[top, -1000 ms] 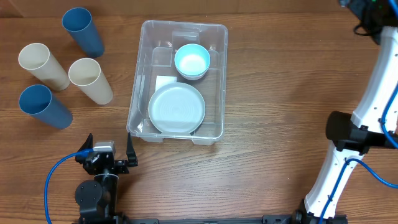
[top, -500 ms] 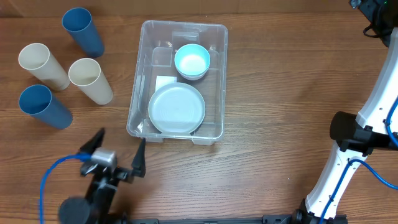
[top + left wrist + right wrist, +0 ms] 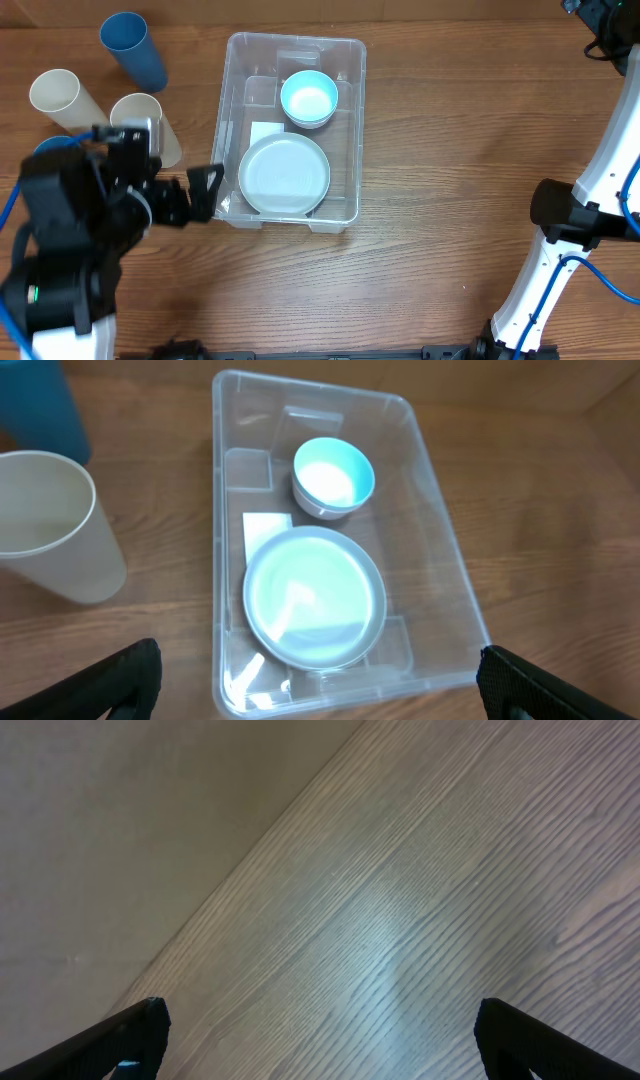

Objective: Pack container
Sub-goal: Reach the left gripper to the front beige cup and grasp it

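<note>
- Brown wood grain runs across the whole tabletop (image 3: 450, 150). What lies past its edge?
- In the right wrist view there is a plain beige surface, wall or floor I cannot tell. The right gripper (image 3: 320, 1032) hangs over bare wood there, fingers spread wide with nothing between them.
- And the container (image 3: 222, 150)?
- It is clear plastic and stands on the tabletop left of centre in the overhead view. Inside, a pale blue bowl (image 3: 309, 99) sits at the far end and a pale round plate (image 3: 284, 176) at the near end. A white label (image 3: 263, 133) on the base is partly under the plate.
- The left gripper (image 3: 318, 685)?
- Spread wide and empty, by the container's near end.
- Anything hidden?
- The left arm (image 3: 70, 250) covers most of a blue cup (image 3: 55, 146) and part of a cream cup (image 3: 140, 108). A second cream cup (image 3: 65, 100) and a far blue cup (image 3: 132, 48) stand clear, left of the container. The overhead frame cuts off the right arm (image 3: 600, 170) at the top corner.
</note>
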`<act>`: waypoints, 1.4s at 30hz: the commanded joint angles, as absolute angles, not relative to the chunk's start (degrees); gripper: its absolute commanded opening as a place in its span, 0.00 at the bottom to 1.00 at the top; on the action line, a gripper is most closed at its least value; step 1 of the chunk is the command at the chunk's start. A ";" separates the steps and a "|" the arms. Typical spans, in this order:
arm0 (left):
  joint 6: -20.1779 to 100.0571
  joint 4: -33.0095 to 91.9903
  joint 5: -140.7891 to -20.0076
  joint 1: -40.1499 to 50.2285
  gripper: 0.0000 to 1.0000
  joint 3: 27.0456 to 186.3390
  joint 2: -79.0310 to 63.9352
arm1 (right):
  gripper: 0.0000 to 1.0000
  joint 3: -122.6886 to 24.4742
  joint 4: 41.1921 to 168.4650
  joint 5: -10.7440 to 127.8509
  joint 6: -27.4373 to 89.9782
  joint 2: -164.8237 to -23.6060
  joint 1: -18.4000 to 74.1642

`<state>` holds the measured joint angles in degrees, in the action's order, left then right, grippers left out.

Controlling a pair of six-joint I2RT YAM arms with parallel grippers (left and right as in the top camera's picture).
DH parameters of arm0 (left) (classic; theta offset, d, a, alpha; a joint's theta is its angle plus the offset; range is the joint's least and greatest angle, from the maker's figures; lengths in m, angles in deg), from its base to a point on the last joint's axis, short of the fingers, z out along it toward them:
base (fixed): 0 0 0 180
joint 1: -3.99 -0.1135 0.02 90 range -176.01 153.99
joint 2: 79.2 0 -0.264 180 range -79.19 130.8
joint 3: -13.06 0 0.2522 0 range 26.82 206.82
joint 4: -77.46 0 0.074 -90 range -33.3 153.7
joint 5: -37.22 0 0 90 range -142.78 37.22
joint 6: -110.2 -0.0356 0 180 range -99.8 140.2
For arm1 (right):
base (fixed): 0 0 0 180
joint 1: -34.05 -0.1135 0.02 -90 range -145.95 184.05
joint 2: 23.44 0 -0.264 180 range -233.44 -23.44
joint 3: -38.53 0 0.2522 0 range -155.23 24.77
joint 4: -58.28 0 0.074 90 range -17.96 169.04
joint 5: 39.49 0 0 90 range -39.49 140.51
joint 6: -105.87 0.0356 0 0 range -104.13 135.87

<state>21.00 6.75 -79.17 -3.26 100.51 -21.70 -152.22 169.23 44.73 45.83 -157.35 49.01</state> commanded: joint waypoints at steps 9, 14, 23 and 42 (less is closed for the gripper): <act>19.89 12.54 -65.25 -3.50 1.00 110.67 6.78 | 1.00 -152.57 169.08 44.58 45.63 -156.87 48.96; 18.86 16.08 -55.42 -3.50 1.00 110.67 10.28 | 1.00 -152.57 169.08 44.58 45.63 -156.87 48.96; 14.40 18.38 -51.31 -3.36 1.00 110.67 14.82 | 1.00 -152.57 169.06 44.58 45.63 -156.87 48.96; 17.74 17.68 -50.87 -3.06 0.07 110.50 20.48 | 1.00 -152.57 169.06 44.58 45.63 -156.87 48.96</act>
